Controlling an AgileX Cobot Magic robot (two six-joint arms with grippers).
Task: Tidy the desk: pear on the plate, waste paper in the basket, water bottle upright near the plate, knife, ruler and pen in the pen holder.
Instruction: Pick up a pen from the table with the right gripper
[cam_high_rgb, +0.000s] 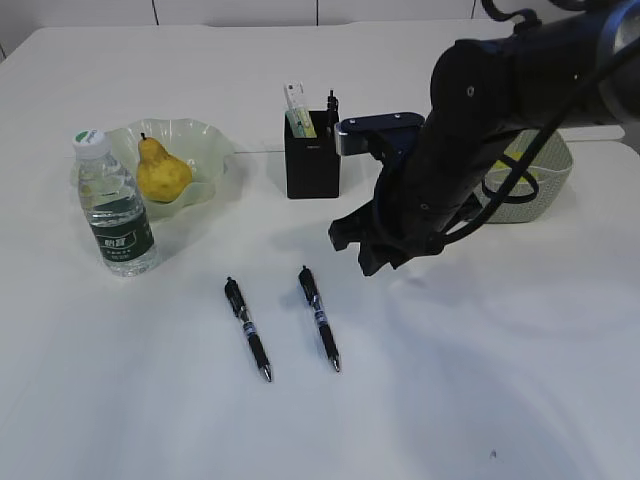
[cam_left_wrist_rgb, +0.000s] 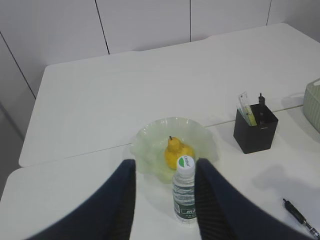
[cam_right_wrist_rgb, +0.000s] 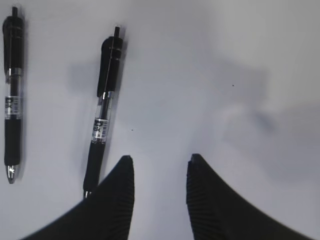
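The yellow pear (cam_high_rgb: 160, 172) lies on the ruffled pale green plate (cam_high_rgb: 205, 140). The water bottle (cam_high_rgb: 115, 205) stands upright just in front of the plate. Two black pens (cam_high_rgb: 248, 328) (cam_high_rgb: 320, 318) lie side by side on the white desk (cam_high_rgb: 450, 400). The black pen holder (cam_high_rgb: 312, 160) holds a pale white-and-green piece and a slim dark one; which is the knife or the ruler I cannot tell. My right gripper (cam_right_wrist_rgb: 161, 159) hovers open, low over the desk, just right of the nearer pen (cam_right_wrist_rgb: 103, 115). My left gripper (cam_left_wrist_rgb: 165, 162) is open, high and well back in front of the bottle (cam_left_wrist_rgb: 184, 192).
The grey-green basket (cam_high_rgb: 545, 185) stands at the right, half hidden behind my right arm and its cables; a bit of yellow shows inside it. A seam between two tabletops runs behind the plate.
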